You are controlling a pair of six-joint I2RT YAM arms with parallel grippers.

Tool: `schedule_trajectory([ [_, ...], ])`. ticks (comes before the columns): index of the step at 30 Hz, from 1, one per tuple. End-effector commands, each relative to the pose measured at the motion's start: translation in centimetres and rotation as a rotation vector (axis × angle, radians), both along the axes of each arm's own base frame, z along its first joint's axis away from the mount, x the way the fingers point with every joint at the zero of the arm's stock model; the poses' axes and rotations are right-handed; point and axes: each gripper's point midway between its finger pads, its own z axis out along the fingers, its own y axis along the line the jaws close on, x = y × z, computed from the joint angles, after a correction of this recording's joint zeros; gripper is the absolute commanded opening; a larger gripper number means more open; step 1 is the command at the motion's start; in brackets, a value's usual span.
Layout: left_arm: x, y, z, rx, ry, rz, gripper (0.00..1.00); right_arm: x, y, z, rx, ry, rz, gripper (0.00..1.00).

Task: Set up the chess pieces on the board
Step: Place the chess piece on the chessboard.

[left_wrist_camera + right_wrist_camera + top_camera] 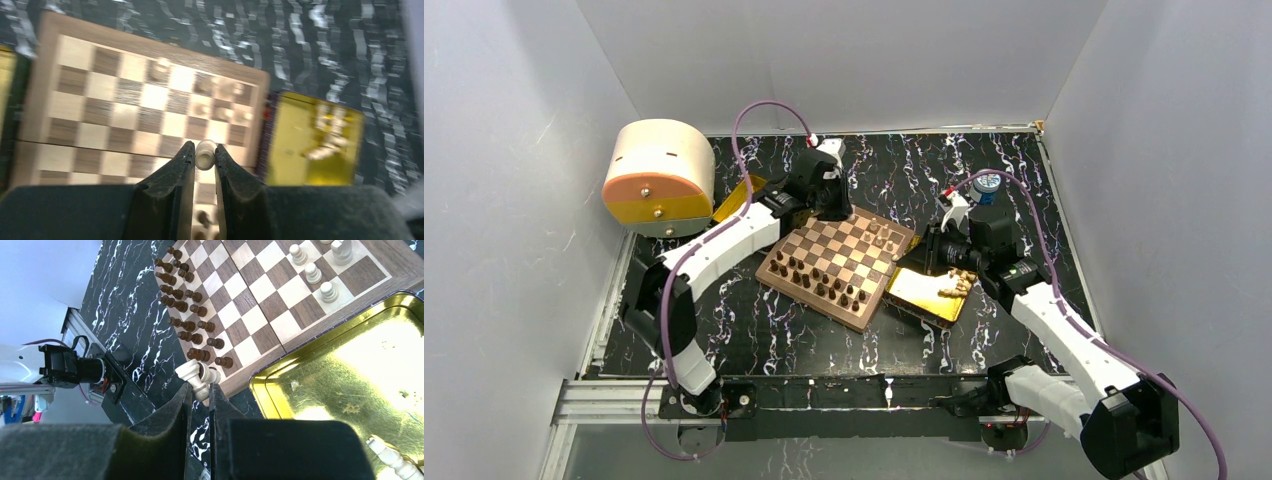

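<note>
The board [839, 262] lay askew at mid-table. Dark pieces [185, 305] stood in two rows along its near left edge. A few light pieces [315, 270] stood by its far right corner. The left gripper [205, 151], above the board, was pinching a pale chessman [205, 156] (type blurred). The right gripper [200, 390], near the board's right edge, was clamped on a tan piece [192, 374]. A gold tray [350, 365] lay just beside that edge, holding loose pale pieces [954, 285].
</note>
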Motion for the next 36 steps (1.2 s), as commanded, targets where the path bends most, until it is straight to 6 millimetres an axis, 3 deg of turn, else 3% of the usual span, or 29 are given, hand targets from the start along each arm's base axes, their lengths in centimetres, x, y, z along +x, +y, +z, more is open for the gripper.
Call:
schedule_trajectory([
  [1,4.0,5.4,-1.7,0.342,-0.113,0.111,0.1,0.2,-0.3,1.9,-0.003,-0.079,-0.004,0.0],
  [8,9.3,7.6,-4.2,0.431,-0.093,0.193,0.14,0.2,-0.6,2.4,-0.017,-0.092,-0.015,0.0],
  [14,11.7,8.6,-5.6,0.497,-0.101,0.212,0.13,0.1,-0.7,2.6,-0.023,-0.092,-0.015,0.0],
  [23,13.3,7.8,-6.6,0.459,-0.098,0.174,0.13,0.3,-1.0,3.1,-0.038,-0.106,-0.029,0.0],
  [36,13.9,7.5,-9.1,0.477,-0.066,0.147,0.14,0.1,-1.2,2.7,-0.044,-0.103,-0.032,0.0],
])
